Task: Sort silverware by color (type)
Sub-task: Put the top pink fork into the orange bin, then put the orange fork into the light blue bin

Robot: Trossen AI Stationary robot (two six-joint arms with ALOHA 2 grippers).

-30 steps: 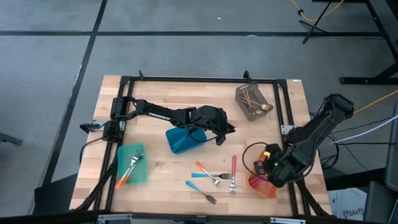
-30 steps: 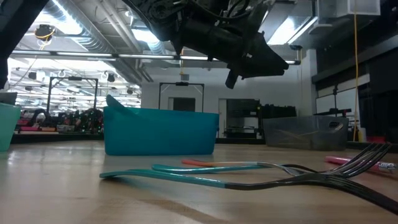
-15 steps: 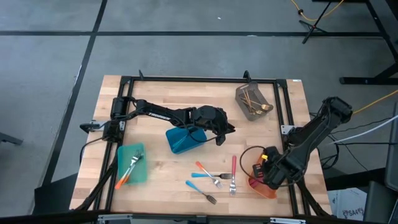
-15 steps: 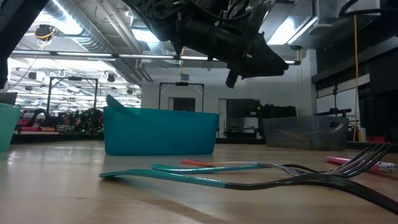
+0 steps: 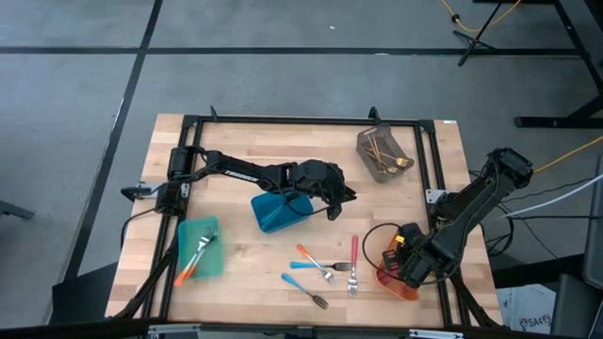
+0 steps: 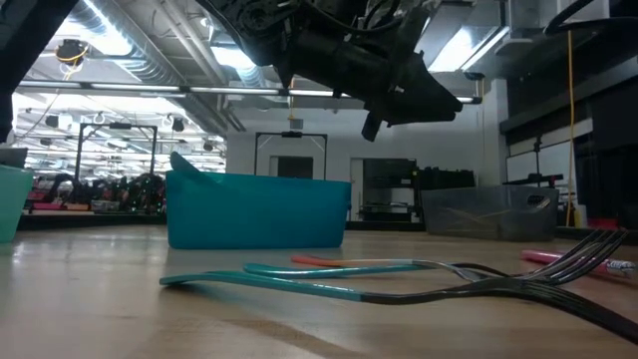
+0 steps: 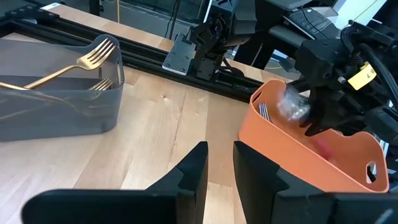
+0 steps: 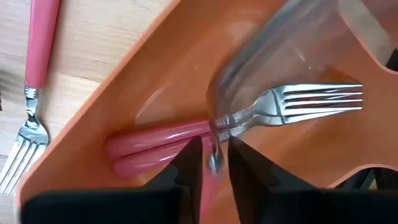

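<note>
Right gripper [image 5: 407, 267] sits inside orange bin [image 5: 397, 284], fingers slightly parted over pink-handled forks [image 8: 186, 144]. Left gripper [image 5: 336, 204], narrowly parted and empty, hovers beside blue bin [image 5: 275, 213].

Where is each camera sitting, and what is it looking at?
High view: above, looking straight down at the table and both arms.
Low view: at tabletop height, looking across blue-handled forks; an arm hangs overhead.
Left wrist view: behind the left gripper, facing the orange bin and grey bin.
Right wrist view: behind the right gripper, looking into the orange bin at pink-handled forks.
Both wrist views share the orange bin.
</note>
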